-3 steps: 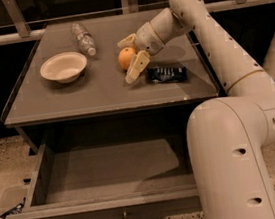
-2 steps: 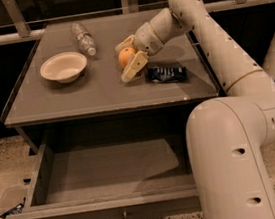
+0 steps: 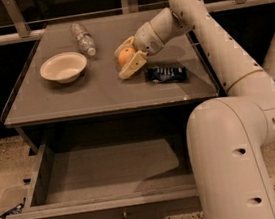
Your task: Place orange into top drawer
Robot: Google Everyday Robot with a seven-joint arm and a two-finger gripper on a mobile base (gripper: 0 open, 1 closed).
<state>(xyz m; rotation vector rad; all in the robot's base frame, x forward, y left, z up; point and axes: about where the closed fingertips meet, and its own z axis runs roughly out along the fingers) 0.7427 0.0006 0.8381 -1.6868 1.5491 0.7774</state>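
The orange (image 3: 125,56) sits on the cabinet top, right of centre. My gripper (image 3: 126,59) reaches in from the right, its two cream fingers on either side of the orange, one behind it and one in front. The fingers look closed around the fruit, which is at or just above the surface. The top drawer (image 3: 116,212) stands pulled wide open below the cabinet top, its inside bare, with a small metal knob on its front panel.
A white bowl (image 3: 63,67) stands at the left of the cabinet top (image 3: 75,97). A clear plastic bottle (image 3: 82,38) lies at the back. A dark snack packet (image 3: 167,74) lies just right of the gripper. My arm's big lower link fills the right foreground.
My gripper has closed in, hardly moving, with the orange between its fingers. Bowl, bottle, packet and drawer have not moved.
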